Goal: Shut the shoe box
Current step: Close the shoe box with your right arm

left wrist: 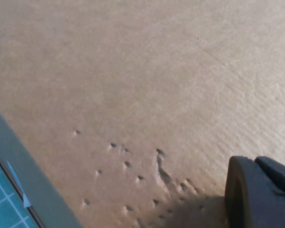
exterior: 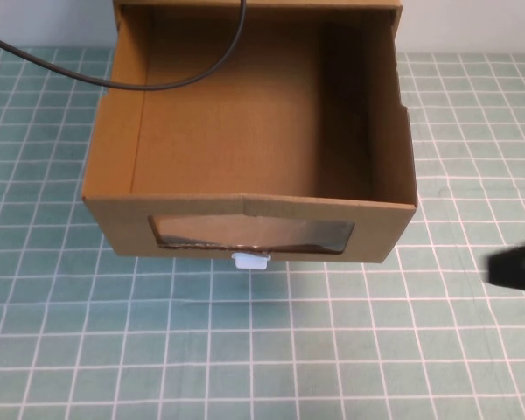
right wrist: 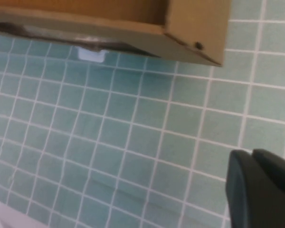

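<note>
Here, the left gripper (left wrist: 261, 194) shows only in its wrist view as a dark fingertip close against a plain, dimpled brown cardboard wall; whether its fingers are spread cannot be told. The brown cardboard drawer-type shoe box (exterior: 245, 131) sits mid-table on the teal grid-patterned mat (exterior: 245, 350), drawer pulled out and empty, its clear plastic window (exterior: 249, 234) and small white pull tab (exterior: 250, 260) facing the robot. A black cable (exterior: 157, 86) droops over it. The right gripper (exterior: 518, 262) hangs beside the box's right front corner, apart from it; its finger spacing cannot be told.

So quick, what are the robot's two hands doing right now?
Left gripper: against the brown cardboard shoe box; open or shut cannot be told.
Right gripper: above the table; cannot be told.
</note>
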Motion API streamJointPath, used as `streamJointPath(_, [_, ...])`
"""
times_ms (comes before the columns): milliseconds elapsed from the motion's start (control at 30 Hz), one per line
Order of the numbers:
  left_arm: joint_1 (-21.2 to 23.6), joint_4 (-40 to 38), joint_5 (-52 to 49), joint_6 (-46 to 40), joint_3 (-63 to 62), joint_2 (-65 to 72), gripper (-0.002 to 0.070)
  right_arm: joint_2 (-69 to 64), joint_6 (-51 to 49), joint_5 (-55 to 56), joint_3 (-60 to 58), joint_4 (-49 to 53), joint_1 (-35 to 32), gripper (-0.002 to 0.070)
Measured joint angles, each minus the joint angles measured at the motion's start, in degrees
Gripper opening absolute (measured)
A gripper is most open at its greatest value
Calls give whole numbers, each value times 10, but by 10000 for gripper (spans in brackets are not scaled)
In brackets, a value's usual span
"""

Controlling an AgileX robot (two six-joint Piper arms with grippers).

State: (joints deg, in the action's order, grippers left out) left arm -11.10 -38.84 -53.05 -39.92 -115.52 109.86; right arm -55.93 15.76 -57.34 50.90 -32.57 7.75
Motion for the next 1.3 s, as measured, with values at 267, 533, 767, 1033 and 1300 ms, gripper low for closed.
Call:
streamJointPath(267, [0,2,4,0,0,0,-5,-94,-84,115,74,65,254,-11])
streamJointPath(533, [0,3,6,8,0,0,-5,-185,-104,236,107,84,322,-11])
streamJointPath(767, [0,3,8,8,0,0,-5,-250,-104,267,157,90,324,-11])
streamJointPath(1033, [0,3,8,8,0,0,-5,-289,-102,289,209,92,307,-11])
streamJointPath(1300, [0,3,7,8,0,0,-5,-324,-89,297,269,93,272,-11])
